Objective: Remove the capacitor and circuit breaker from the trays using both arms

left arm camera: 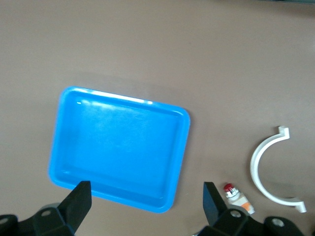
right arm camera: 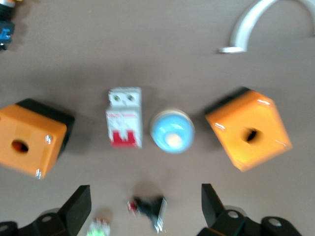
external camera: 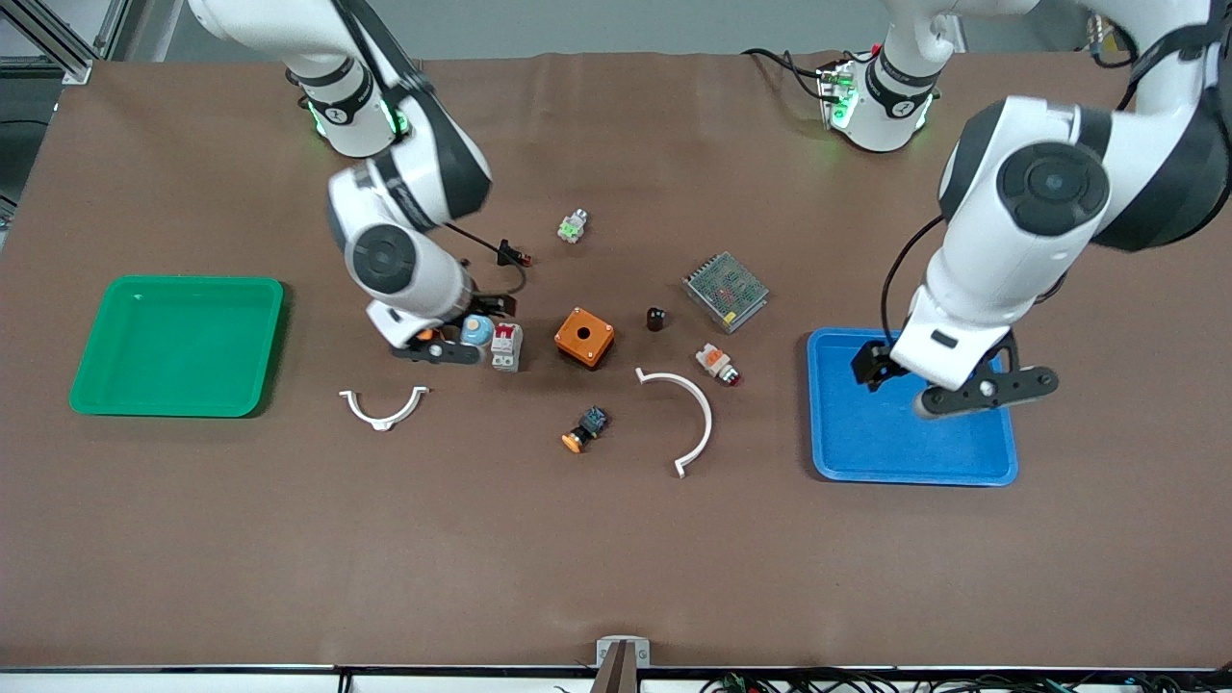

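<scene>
The capacitor (external camera: 655, 319), a tiny black cylinder, stands mid-table between an orange box (external camera: 584, 337) and a mesh-topped unit (external camera: 726, 290); neither wrist view shows it. The breaker (external camera: 506, 346), grey-white with a red section, lies beside a blue round cap (external camera: 475, 330). My right gripper (external camera: 469, 329) hangs open and empty well above the table, near the cap and breaker. In the right wrist view the breaker (right arm camera: 124, 124) lies ahead of the open right gripper (right arm camera: 145, 209). My left gripper (external camera: 929, 380) is open and empty over the blue tray (external camera: 962, 452), also seen in the left wrist view (left arm camera: 146, 204).
A green tray (external camera: 178, 344) sits at the right arm's end. Two white arcs (external camera: 385, 409) (external camera: 685, 416), a black-blue orange-capped part (external camera: 584, 430), a red-tipped button (external camera: 718, 364), a black red-tipped part (external camera: 513, 256) and a green-white part (external camera: 573, 226) lie about. A second orange box (right arm camera: 248, 129) sits beside the cap.
</scene>
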Controlling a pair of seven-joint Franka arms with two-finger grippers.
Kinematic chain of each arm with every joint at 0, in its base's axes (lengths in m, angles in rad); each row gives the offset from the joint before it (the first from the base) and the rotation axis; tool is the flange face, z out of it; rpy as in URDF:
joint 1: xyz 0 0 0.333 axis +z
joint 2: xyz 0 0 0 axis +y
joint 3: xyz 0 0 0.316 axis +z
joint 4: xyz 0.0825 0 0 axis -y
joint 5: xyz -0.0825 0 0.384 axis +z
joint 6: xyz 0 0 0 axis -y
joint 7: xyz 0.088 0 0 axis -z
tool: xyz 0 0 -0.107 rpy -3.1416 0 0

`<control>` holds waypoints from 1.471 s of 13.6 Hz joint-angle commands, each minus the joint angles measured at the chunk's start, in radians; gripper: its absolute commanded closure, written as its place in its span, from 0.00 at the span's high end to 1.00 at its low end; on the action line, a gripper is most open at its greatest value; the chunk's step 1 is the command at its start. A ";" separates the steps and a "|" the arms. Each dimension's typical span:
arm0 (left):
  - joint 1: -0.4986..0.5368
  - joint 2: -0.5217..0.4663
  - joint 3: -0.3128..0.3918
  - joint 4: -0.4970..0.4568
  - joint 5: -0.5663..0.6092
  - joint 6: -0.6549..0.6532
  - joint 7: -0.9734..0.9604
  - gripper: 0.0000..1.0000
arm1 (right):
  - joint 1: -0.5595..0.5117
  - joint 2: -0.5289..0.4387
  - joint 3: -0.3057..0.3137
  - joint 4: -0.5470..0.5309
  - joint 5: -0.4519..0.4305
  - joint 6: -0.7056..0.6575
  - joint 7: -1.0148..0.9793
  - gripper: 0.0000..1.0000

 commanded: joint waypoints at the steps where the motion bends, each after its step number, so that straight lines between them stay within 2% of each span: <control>1: 0.026 -0.067 -0.018 -0.010 0.027 -0.059 0.038 1.00 | -0.171 -0.134 0.004 -0.044 0.016 -0.112 -0.159 1.00; 3: 0.029 -0.104 -0.012 -0.010 0.024 -0.105 0.086 1.00 | -0.298 -0.188 0.004 -0.042 0.001 -0.166 -0.299 1.00; 6: 0.145 -0.182 -0.022 -0.033 -0.082 -0.140 0.259 1.00 | -0.411 -0.240 0.004 -0.010 -0.124 -0.196 -0.385 1.00; 9: 0.204 -0.253 -0.012 -0.075 -0.170 -0.166 0.313 1.00 | -0.491 -0.245 0.004 0.132 -0.145 -0.337 -0.493 1.00; 14: 0.196 -0.325 0.018 -0.105 -0.193 -0.252 0.324 1.00 | -0.528 -0.244 0.004 0.332 -0.142 -0.479 -0.502 1.00; 20: 0.192 -0.378 0.020 -0.144 -0.205 -0.264 0.339 1.00 | -0.529 -0.233 0.004 0.430 -0.145 -0.476 -0.499 1.00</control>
